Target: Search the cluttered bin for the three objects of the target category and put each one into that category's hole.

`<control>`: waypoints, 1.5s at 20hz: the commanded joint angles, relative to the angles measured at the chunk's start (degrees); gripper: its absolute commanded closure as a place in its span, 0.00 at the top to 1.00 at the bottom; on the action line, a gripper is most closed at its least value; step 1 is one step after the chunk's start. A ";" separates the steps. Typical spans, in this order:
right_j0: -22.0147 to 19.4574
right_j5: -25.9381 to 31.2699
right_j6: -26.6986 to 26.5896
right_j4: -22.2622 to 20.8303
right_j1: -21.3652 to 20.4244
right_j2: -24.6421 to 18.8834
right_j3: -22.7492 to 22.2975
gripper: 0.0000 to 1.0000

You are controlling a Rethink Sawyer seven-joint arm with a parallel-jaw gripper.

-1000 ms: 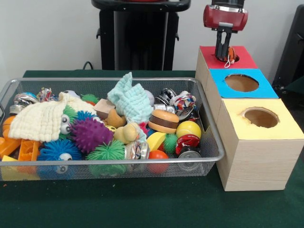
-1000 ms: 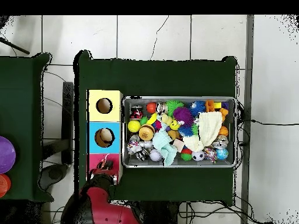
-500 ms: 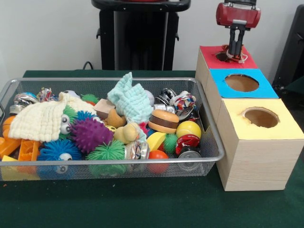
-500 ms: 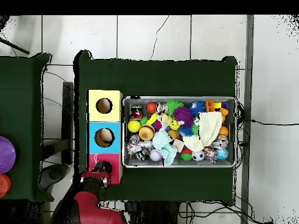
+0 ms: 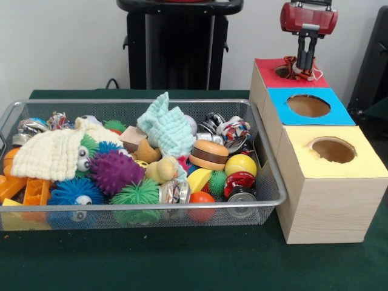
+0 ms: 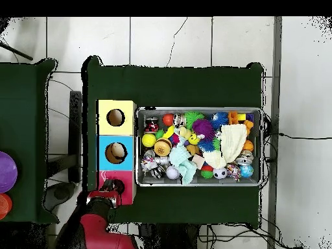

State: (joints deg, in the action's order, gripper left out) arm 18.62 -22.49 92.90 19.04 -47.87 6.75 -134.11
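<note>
My gripper hangs over the red box at the far end of the row, just right of its hole. Its black fingers stand close together, shut on an orange soft toy with a white string whose loops rest on the red top beside the hole. Looking down from above, the arm hides only part of the red box and the gripper sits at that box's left side. A crumpled, colourful wrapper lies in the wire bin near its right wall.
The blue box and yellow box stand in line with the red one; only the bare inside shows in the blue box's hole. The bin holds spiky balls, cloths, cans, a toy burger and several other toys.
The gripper has risen slightly and shifted right across the red box, from over the hole to its right side, dragging the soft toy along.
</note>
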 commanded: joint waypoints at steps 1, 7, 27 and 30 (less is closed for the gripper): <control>-0.94 -0.93 17.76 2.20 2.96 -1.95 -0.89 0.00; -2.46 -1.33 18.62 0.66 2.76 -3.05 -1.26 0.00; -16.07 7.10 11.81 -7.10 -2.12 -8.69 1.79 0.00; -14.22 7.42 11.51 -5.90 -2.39 -7.63 1.73 0.00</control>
State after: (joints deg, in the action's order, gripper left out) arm 3.62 -21.57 92.91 12.48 -49.39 2.93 -134.12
